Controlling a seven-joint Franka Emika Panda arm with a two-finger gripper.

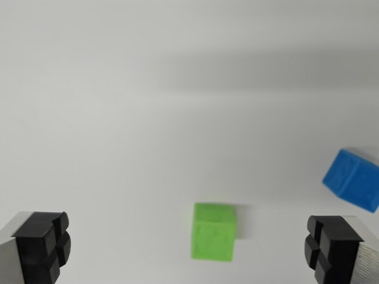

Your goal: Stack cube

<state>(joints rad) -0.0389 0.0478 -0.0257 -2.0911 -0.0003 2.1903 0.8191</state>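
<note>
Gripper point(189, 248) spread wide, green cube point(214, 232) between fingers, blue cube point(353, 180) apart.

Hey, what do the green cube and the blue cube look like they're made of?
Green cube: likely matte plastic, perhaps 3D-printed; its faces show a faint grainy texture and no shine. Blue cube: looks like the same matte plastic, with flat colour and crisp edges, but it's cut off at the frame edge, so I'm less sure.

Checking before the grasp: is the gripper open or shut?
Open: the gripper has its fingertips far apart, with the green cube between them.
</note>
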